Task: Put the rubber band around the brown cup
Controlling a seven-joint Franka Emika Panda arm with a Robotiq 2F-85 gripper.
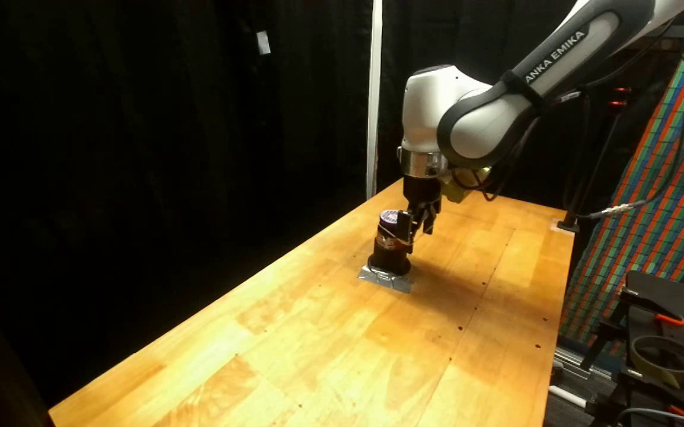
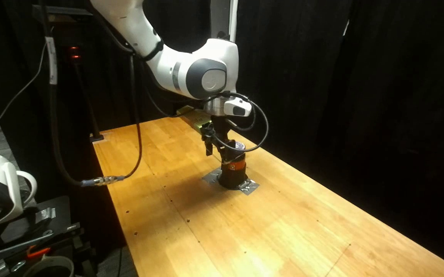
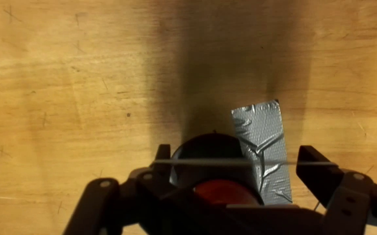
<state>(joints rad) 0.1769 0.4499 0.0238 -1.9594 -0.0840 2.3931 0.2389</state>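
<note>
The brown cup [image 1: 390, 258] stands upright on the table, dark with a reddish-orange stripe; it also shows in an exterior view [image 2: 232, 180] and partly in the wrist view [image 3: 226, 192]. My gripper [image 3: 234, 160] is open, fingers spread, low beside the cup's upper part; one finger is close against or in front of the cup. The thin pale rubber band [image 3: 214, 162] is stretched across both fingers. In both exterior views a strand of it slants across the cup's upper side near the stripe. Whether it passes fully round the cup is hidden.
Silver tape [image 3: 263, 147] lies at the cup's base on the wooden table [image 1: 342, 356]. A dark curtain [image 1: 170, 148] hangs along the table's long edge. A cable [image 2: 266, 127] loops around the wrist near the cup. A side cart [image 1: 668, 320] holds a tape roll and tools.
</note>
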